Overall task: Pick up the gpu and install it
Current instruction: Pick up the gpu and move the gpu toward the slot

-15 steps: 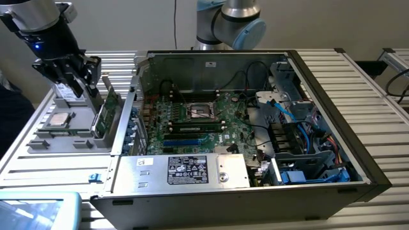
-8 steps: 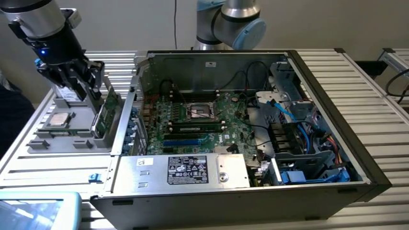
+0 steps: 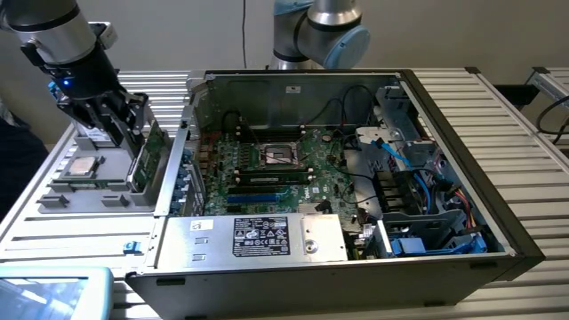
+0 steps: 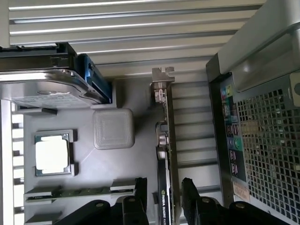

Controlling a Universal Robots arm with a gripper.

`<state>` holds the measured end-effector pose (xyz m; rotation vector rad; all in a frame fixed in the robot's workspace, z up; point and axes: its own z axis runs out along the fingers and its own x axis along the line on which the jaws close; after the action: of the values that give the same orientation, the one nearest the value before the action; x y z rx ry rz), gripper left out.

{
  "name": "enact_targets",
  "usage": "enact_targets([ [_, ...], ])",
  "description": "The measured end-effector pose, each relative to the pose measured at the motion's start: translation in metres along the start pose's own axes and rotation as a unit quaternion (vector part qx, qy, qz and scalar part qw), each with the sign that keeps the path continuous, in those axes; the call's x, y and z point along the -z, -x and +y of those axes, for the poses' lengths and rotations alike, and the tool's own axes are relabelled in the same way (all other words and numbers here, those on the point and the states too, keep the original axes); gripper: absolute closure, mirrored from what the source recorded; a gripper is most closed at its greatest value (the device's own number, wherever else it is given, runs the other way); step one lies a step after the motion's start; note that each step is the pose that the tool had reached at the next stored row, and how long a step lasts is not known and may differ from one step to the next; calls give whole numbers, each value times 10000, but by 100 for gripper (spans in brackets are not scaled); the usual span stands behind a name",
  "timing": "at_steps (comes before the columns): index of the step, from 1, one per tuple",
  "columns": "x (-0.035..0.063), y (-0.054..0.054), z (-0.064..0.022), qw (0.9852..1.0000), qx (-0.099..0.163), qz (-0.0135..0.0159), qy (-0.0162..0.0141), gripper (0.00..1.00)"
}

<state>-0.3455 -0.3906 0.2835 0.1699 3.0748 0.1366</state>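
Black fingers (image 4: 140,199) of the gripper (image 4: 165,185) are spread, one either side of the gpu (image 4: 168,136) with slim gaps, not clamped on it. The gpu's standing on edge in the grey tray (image 4: 117,173), near a CPU chip (image 4: 52,153). On the exterior view, the tray's at 9 o'clock from the open PC case (image 3: 266,97).

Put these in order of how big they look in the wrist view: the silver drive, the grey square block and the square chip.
1. The silver drive: clearly the largest, though it may sit nearer the camera.
2. The grey square block and the square chip: they look about alike, so I won't rank one over the other.
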Motion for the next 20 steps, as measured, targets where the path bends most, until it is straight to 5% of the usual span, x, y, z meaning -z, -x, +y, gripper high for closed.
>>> enact_targets([
  [5,-88,-4,-9,10000,1,-7,1,56],
  [10,-138,-4,-13,10000,6,-67,9,56],
  [15,-199,-7,-18,9999,5,-100,61,56],
  [20,-279,-10,-29,9999,20,-127,70,56],
])
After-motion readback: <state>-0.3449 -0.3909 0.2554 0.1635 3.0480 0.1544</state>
